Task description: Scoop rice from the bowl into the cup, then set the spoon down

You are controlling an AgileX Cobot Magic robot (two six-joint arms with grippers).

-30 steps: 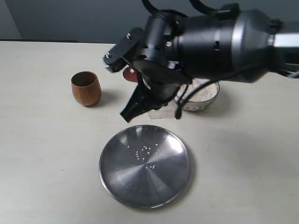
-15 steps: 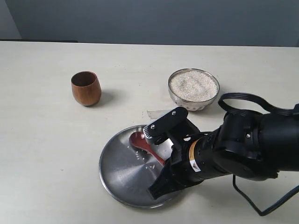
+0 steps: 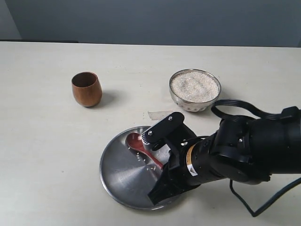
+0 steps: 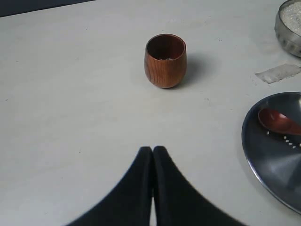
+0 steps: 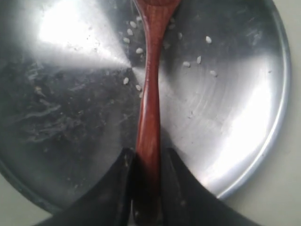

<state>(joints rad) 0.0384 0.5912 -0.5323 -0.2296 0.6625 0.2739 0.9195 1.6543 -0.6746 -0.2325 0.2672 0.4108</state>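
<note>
The right end effector (image 5: pixel 148 157) clamps the spoon (image 5: pixel 149 94) by its handle; the head rests on the plate (image 5: pixel 70 108), toward its far edge. The left end effector (image 4: pixel 153 150) is closed and empty.

Soft, even light is seen. Glare is thrown off the plate (image 5: pixel 66 37) in the right wrist view, where the fingers (image 5: pixel 112 190) are blurred. A faint shadow is cast beside the cup (image 3: pixel 86 88).

You look across a pale cream counter (image 3: pixel 42 155) to a plain dark grey-blue wall (image 3: pixel 117 19); soft, even light.
</note>
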